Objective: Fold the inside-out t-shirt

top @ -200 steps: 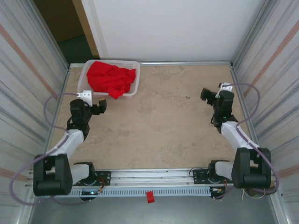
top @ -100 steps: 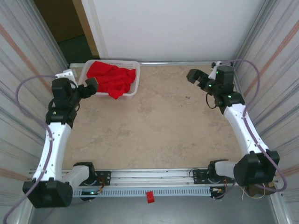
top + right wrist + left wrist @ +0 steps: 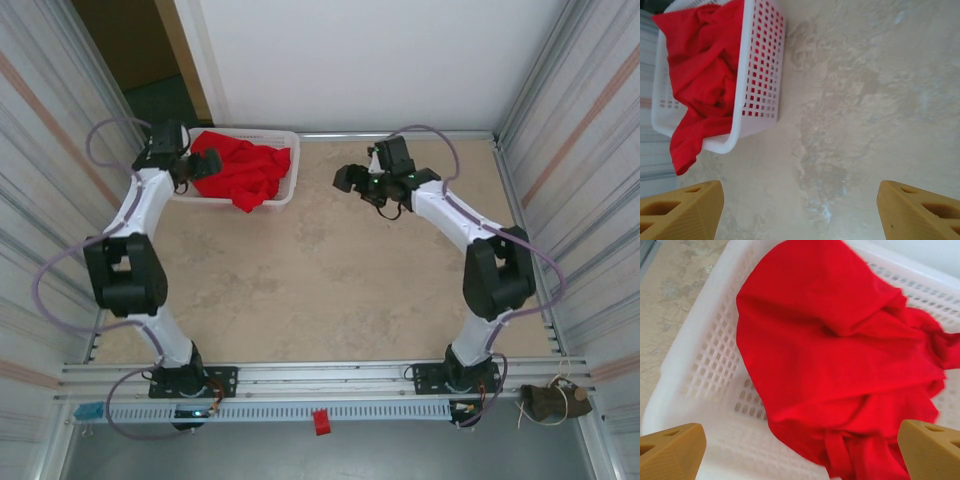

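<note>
Left gripper (image 3: 206,164) hangs over the far-left corner of the beige stone-look table (image 3: 340,270), jaws spread wide and empty. In the left wrist view its tan fingertips (image 3: 670,452) sit low at either side with cloth below them, not between them. Under it is the white plastic mesh basket (image 3: 284,194), pushed into that far-left corner. The bright red inside-out t-shirt (image 3: 240,170) lies crumpled inside, filling most of the basket, with one tail draped over the near wall toward the table and hanging outside. No lettering can be made out. Judgement: the shirt is light, soft and limp. It holds no shape of its own, so it will sag and bunch when lifted, and it is neither fragile nor slippery. The best hold looks like a pinch on a raised fold at the top of the heap, or on the thicker band of cloth near the left fingertips, maybe a hem. The hanging tail is the other easy spot. The mesh could snag the fabric, and the light basket may lift along with it, so a straight upward pull seems safest. Right gripper (image 3: 346,179) is out over bare table toward the far middle, right of the basket and well apart from it, turned toward it, fingers parted and holding nothing.
</note>
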